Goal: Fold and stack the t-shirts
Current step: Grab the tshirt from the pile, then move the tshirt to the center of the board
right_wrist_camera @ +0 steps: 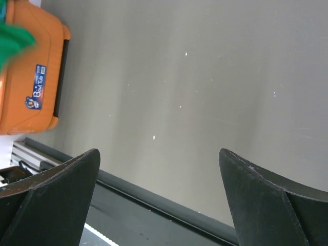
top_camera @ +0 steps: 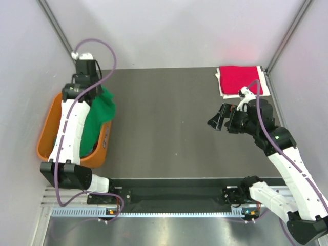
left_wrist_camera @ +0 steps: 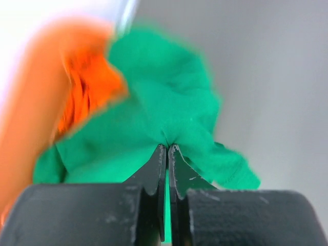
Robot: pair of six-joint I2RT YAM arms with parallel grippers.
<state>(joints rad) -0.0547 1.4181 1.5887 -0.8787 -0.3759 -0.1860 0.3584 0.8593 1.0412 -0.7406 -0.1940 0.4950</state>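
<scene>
A bright green t-shirt (top_camera: 100,117) hangs bunched over the right rim of the orange tub (top_camera: 47,137), partly inside it. My left gripper (left_wrist_camera: 168,147) is shut on a pinch of this green t-shirt (left_wrist_camera: 169,102), with a sliver of green between the jaws. Creased orange cloth (left_wrist_camera: 84,95) lies blurred behind it in the tub. A crimson red t-shirt (top_camera: 239,79) lies folded at the table's far right corner on a pale folded cloth (top_camera: 264,77). My right gripper (top_camera: 218,122) (right_wrist_camera: 159,151) hovers open over bare table just in front of that stack, holding nothing.
The orange tub (right_wrist_camera: 31,77) stands at the table's left edge, with a corner of green cloth (right_wrist_camera: 13,38) above it. The dark table mat (top_camera: 164,123) spreads between the tub and the stack. Pale enclosure walls and metal posts close in the sides and back.
</scene>
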